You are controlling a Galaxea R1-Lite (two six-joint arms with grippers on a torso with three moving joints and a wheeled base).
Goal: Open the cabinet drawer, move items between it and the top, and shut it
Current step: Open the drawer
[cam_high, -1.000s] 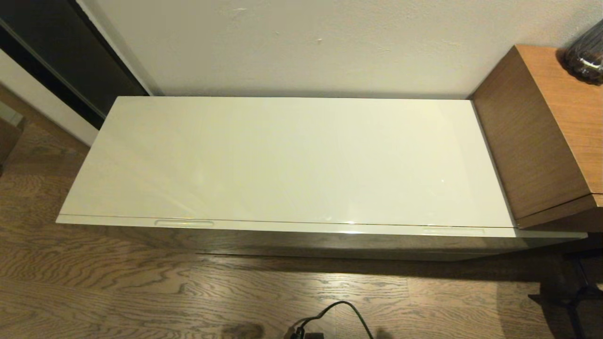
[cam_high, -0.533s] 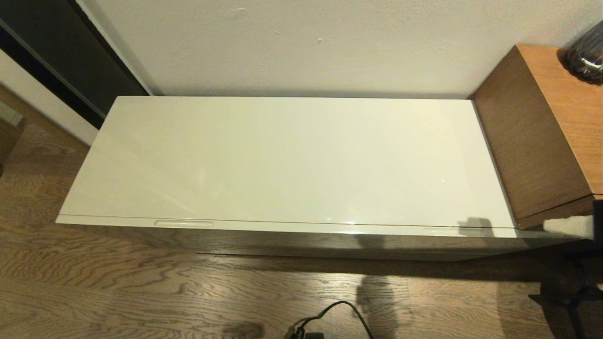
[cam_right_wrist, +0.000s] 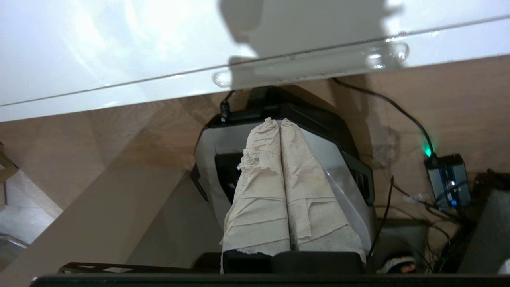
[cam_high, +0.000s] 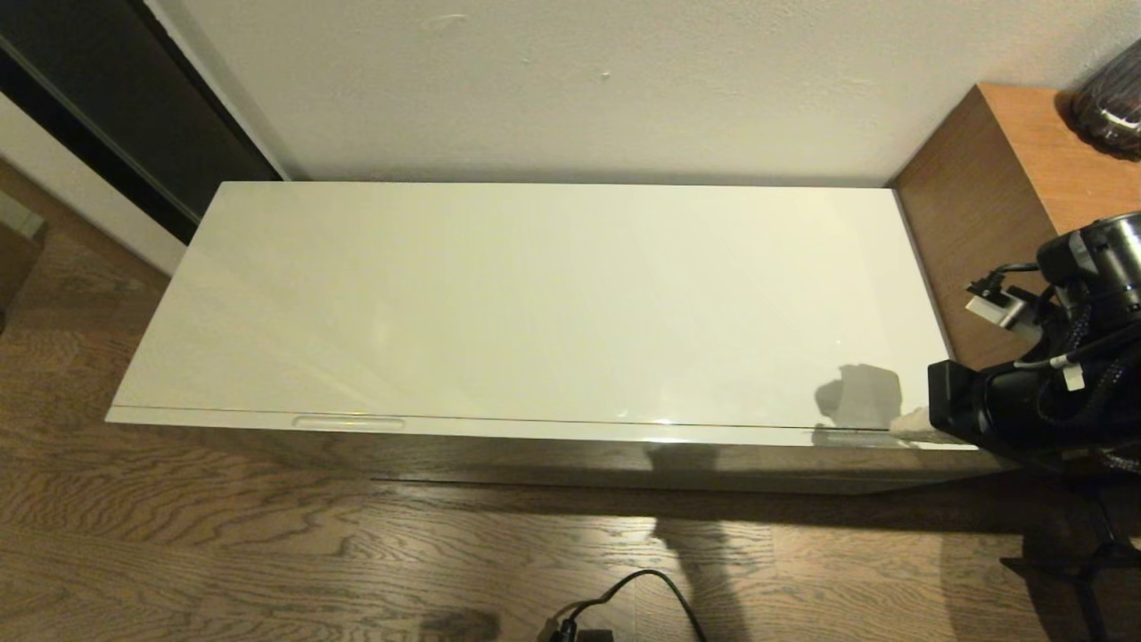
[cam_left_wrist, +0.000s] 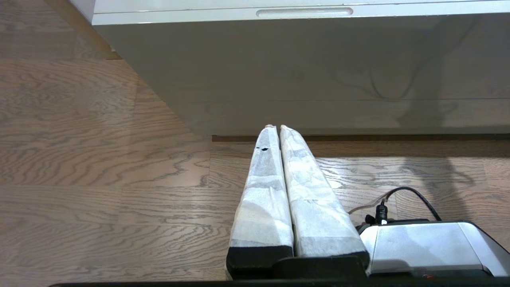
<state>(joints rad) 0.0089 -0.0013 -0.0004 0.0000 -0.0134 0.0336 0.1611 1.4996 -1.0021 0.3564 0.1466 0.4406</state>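
Right gripper (cam_right_wrist: 280,121) newly arrived at the cabinet's front corner, fingers pressed together holding nothing, cabinet drawer (cam_high: 553,432) fully pushed in just beneath its tips, contents hidden, the top (cam_high: 535,303) beside it, left gripper (cam_left_wrist: 275,127) likewise closed, low before the front.

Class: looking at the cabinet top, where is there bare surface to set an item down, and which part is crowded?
The whole top is bare, from the wall back edge to the shut drawer front. Only the front corner beside the wooden unit is crowded, where the right gripper hangs, fingers together.
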